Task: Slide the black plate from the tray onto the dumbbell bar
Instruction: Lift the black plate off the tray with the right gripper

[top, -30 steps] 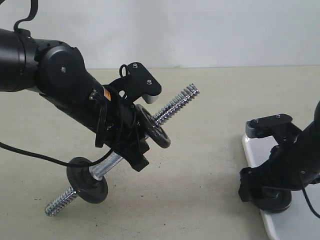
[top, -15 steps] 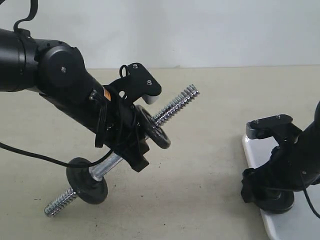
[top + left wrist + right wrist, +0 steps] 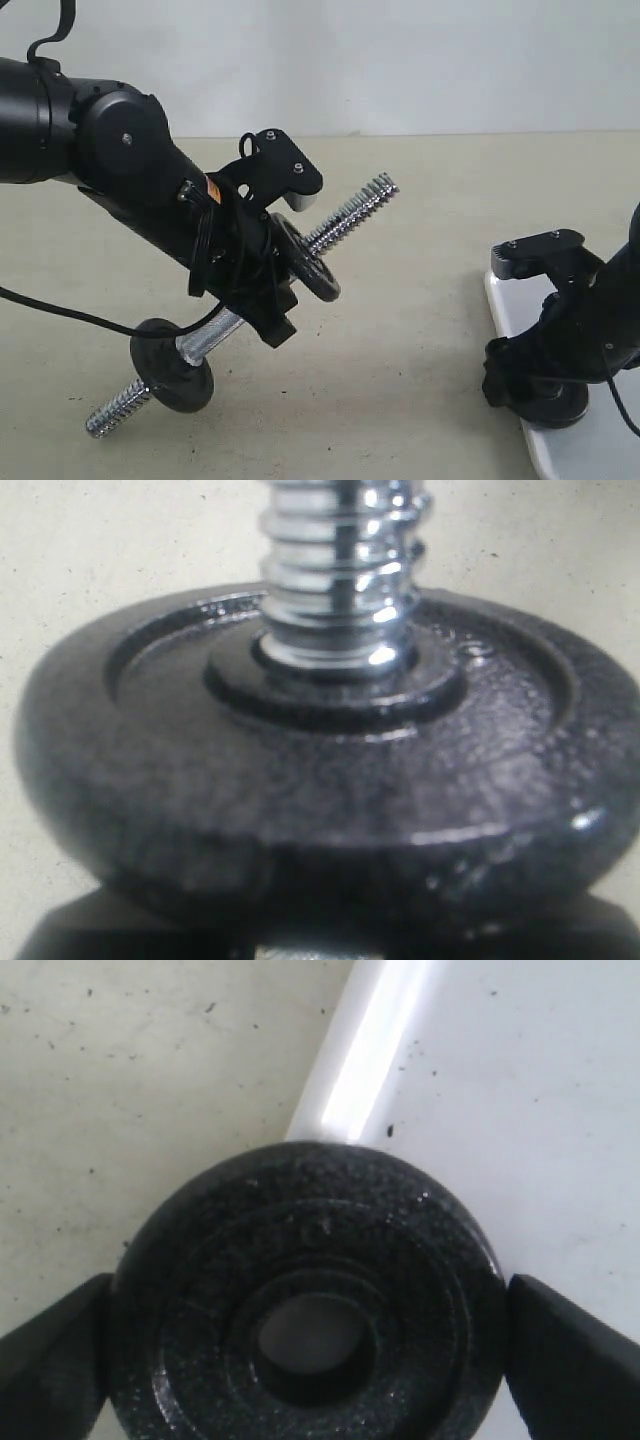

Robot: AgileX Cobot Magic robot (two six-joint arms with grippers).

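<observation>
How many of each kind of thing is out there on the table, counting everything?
Black weight discs: 3 – the black plate on the tray, a disc near the bar's raised end, another near its low end.
Dumbbell bar: 1
White tray: 1
Total: 5

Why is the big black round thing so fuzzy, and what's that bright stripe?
In the left wrist view the disc sits too close, so its near edge blurs. In the right wrist view light glares off the white tray's rim beside the black plate.
</observation>
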